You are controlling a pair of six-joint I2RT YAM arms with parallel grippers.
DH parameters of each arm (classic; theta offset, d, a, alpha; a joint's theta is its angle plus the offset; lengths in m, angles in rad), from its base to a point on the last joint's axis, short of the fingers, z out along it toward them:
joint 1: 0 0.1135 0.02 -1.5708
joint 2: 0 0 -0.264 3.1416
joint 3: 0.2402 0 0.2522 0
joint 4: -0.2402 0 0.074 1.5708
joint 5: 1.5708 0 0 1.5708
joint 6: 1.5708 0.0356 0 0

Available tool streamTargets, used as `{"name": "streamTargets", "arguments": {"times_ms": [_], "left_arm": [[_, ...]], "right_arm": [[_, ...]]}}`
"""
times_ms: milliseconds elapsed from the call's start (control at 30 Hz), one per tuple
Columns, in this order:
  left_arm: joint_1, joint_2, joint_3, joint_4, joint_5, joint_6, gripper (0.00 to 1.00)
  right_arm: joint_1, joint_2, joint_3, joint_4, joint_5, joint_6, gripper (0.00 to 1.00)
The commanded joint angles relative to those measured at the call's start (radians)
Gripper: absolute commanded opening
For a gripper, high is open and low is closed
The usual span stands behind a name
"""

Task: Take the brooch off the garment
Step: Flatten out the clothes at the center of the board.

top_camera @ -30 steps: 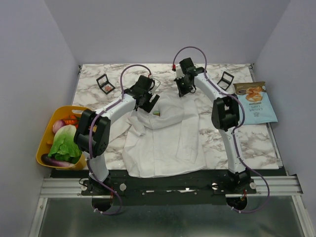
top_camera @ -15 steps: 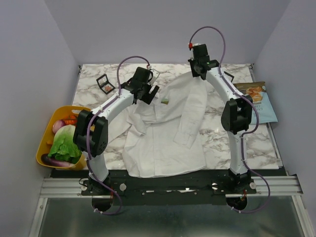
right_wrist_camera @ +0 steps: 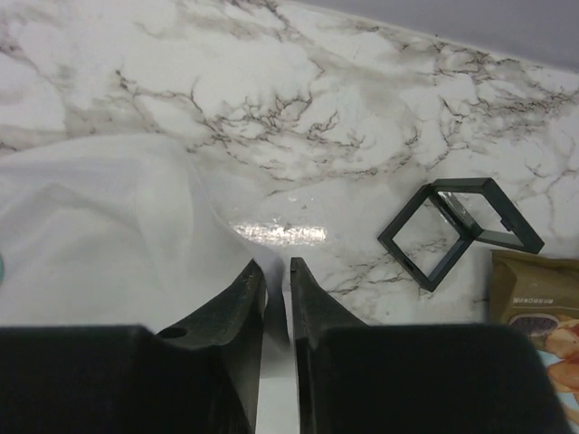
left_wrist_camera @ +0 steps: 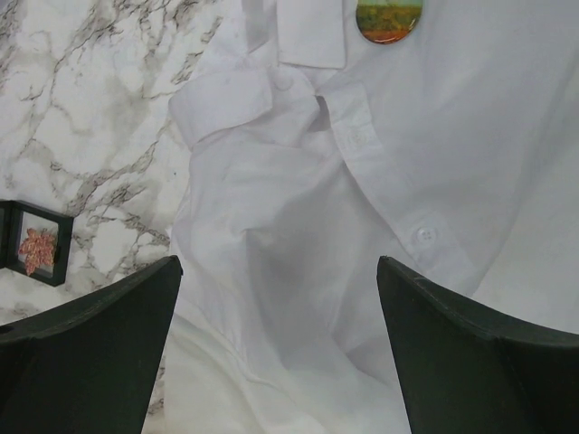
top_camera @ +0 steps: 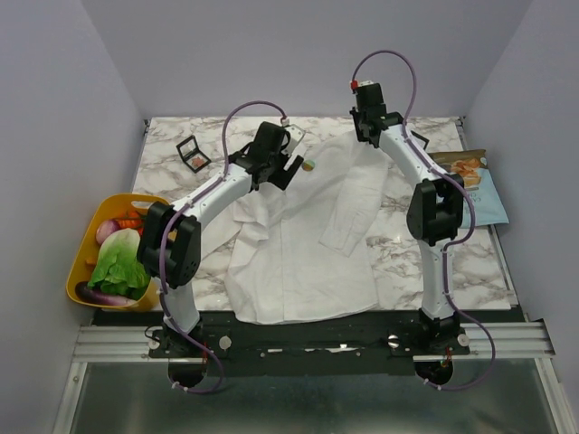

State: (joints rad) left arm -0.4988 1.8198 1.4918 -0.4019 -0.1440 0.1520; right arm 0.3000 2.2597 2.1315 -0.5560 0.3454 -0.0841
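Two end effectors flank the garment (top_camera: 289, 253): my left end effector (top_camera: 283, 174) hangs wide open just left of the brooch (top_camera: 309, 165), pinned on its front. My right end effector (right_wrist_camera: 277, 276) pinches the fabric it has drawn back, so the brooch now lies exposed for plucking.

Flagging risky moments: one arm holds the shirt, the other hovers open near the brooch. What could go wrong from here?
1. The right tool pinches only a thin edge of the garment; it could slip, letting the garment slump and the brooch shift.
2. The left tool is wide open over loose folds, the brooch at its view's top edge; closing here would probably catch fabric, not the brooch.
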Motion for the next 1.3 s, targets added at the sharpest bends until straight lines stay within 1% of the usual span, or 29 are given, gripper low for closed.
{"name": "streamTargets", "arguments": {"times_ms": [0,33,167,267,333,367,467,533,667,767,967,1100,1167,1233,1267], "left_arm": [[-0.032,0.059,-0.007,0.031,-0.019,-0.009,0.99],[-0.033,0.067,0.002,0.032,-0.034,-0.014,0.99],[-0.021,0.108,0.024,0.029,-0.069,-0.054,0.99],[0.003,0.11,0.024,0.023,-0.027,-0.077,0.99],[0.029,0.107,0.016,0.014,-0.002,-0.088,0.99],[0.037,0.098,0.006,0.018,0.004,-0.086,0.99],[0.048,0.078,-0.037,0.037,0.024,-0.077,0.99],[0.048,0.073,-0.057,0.034,0.043,-0.077,0.99],[0.048,0.035,-0.1,0.035,0.104,-0.062,0.99],[0.054,0.01,-0.12,0.031,0.116,-0.04,0.99],[0.085,-0.036,-0.133,0.015,0.142,-0.028,0.99],[0.129,-0.073,-0.171,0.058,0.228,-0.057,0.99],[0.137,-0.085,-0.183,0.078,0.233,-0.074,0.99],[0.138,-0.086,-0.188,0.08,0.227,-0.075,0.99],[0.138,-0.091,-0.192,0.084,0.225,-0.072,0.99]], "right_arm": [[0.007,-0.06,-0.054,-0.065,-0.098,0.01,0.38],[0.007,-0.074,-0.062,-0.068,-0.118,0.015,0.44],[0.005,-0.126,-0.09,-0.064,-0.255,0.021,0.54],[0.007,-0.143,-0.09,-0.062,-0.337,0.027,0.6],[0.014,-0.152,-0.079,-0.062,-0.344,0.023,0.61],[0.017,-0.157,-0.079,-0.055,-0.388,0.02,0.62],[0.033,-0.144,-0.059,-0.051,-0.449,-0.002,0.62],[0.059,-0.102,0.009,-0.079,-0.459,-0.025,0.62],[0.094,0.055,0.148,-0.165,-0.459,-0.036,0.61],[0.116,0.103,0.212,-0.173,-0.46,-0.036,0.61],[0.131,0.188,0.274,-0.177,-0.45,-0.026,0.67],[0.134,0.21,0.262,-0.173,-0.476,-0.014,0.68],[0.14,0.221,0.255,-0.173,-0.462,-0.019,0.7],[0.143,0.235,0.266,-0.18,-0.451,-0.016,0.74],[0.145,0.245,0.271,-0.192,-0.46,-0.016,0.74]]}}
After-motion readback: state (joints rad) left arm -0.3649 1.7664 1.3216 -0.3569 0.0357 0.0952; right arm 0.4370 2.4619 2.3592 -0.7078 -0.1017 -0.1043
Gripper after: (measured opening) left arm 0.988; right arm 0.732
